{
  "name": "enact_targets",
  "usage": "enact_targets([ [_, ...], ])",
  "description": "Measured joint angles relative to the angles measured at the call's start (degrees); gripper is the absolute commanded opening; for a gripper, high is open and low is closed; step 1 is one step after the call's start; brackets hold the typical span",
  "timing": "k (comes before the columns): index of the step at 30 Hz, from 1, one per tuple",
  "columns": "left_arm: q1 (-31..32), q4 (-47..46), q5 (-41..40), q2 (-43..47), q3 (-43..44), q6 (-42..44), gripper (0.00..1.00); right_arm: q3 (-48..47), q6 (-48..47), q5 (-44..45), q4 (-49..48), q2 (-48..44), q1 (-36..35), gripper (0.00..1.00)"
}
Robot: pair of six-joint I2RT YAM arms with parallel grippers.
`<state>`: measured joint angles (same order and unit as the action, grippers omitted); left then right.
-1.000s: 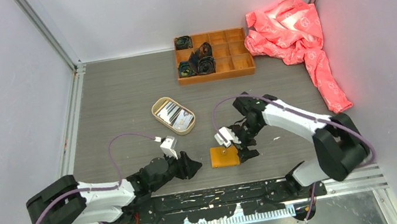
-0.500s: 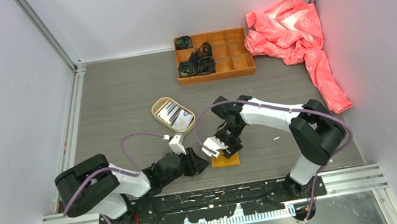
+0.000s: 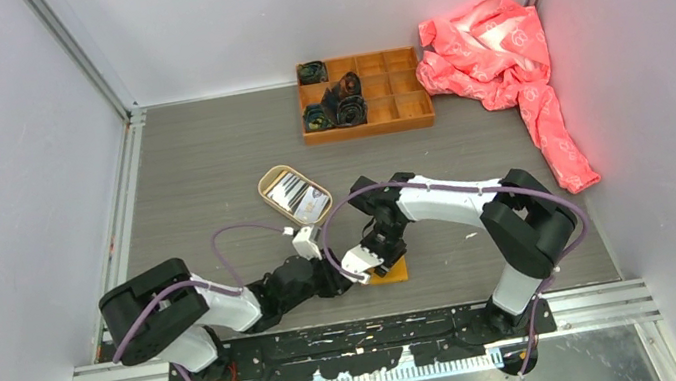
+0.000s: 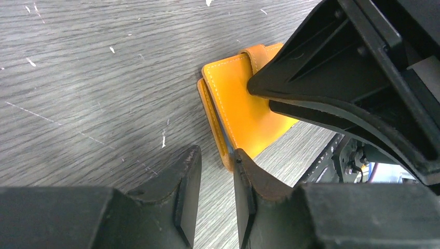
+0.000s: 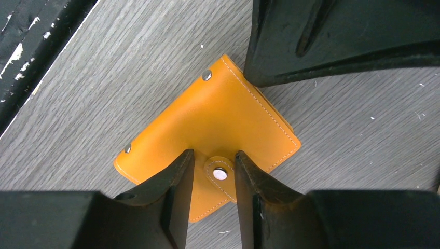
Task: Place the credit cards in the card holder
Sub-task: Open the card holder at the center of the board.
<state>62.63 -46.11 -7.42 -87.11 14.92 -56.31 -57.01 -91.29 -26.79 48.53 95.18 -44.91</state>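
Note:
The mustard-orange card holder (image 5: pixel 218 116) lies folded flat on the table near the front edge, mostly covered in the top view (image 3: pixel 395 273). My right gripper (image 5: pixel 214 155) is down on it, jaws narrowly open, fingertips either side of its snap tab (image 5: pixel 220 174). My left gripper (image 4: pixel 215 154) comes in low from the left, open by a narrow gap with table and a bit of the holder's edge showing between the fingers. One fingertip (image 4: pixel 237 155) touches the holder's (image 4: pixel 244 104) near corner. The credit cards (image 3: pixel 298 196) lie in the oval tan tray (image 3: pixel 265 183) behind both grippers.
An orange wooden compartment box (image 3: pixel 402 105) with dark rolled items stands at the back. A pink cloth (image 3: pixel 500 50) is heaped at the back right. The black base rail (image 3: pixel 405 327) runs along the near edge, close to the holder.
The left gripper slid right up to the holder. The right gripper moved left over the holder and came down on it. Both pairs of jaws have narrowed.

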Motion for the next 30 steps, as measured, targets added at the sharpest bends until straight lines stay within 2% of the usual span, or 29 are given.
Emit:
enact_targets([
  [8, 0.0, 4.4, 0.1, 2.5, 1.2, 2.5, 0.33, 0.0, 2.3, 0.8, -0.7, 0.0, 0.0, 0.02],
  [17, 0.0, 4.8, 0.2, 6.8, 0.8, 4.3, 0.37, 0.3, 9.9, 2.2, -3.6, -0.8, 0.9, 0.01],
  [18, 0.0, 4.7, 0.2, 7.3, 0.5, 4.4, 0.37, 0.3, 10.7, 1.9, -3.8, -0.8, 1.4, 0.03],
  [20, 0.0, 4.4, 0.2, 8.3, -0.2, 4.7, 0.38, 0.2, 12.1, 0.4, -3.8, -0.8, 2.8, 0.27],
  [23, 0.0, 4.4, 0.1, 10.0, -1.7, 5.3, 0.38, 0.2, 12.2, -2.6, -2.7, -0.9, 5.6, 0.50],
  [25, 0.0, 4.4, -0.1, 11.5, -2.6, 5.7, 0.39, 0.3, 11.9, -4.2, -1.7, -1.5, 7.0, 0.56],
  [30, 0.0, 3.9, -0.6, 14.0, -3.9, 5.8, 0.38, 1.0, 10.3, -5.2, -1.5, -4.4, 8.7, 0.56],
])
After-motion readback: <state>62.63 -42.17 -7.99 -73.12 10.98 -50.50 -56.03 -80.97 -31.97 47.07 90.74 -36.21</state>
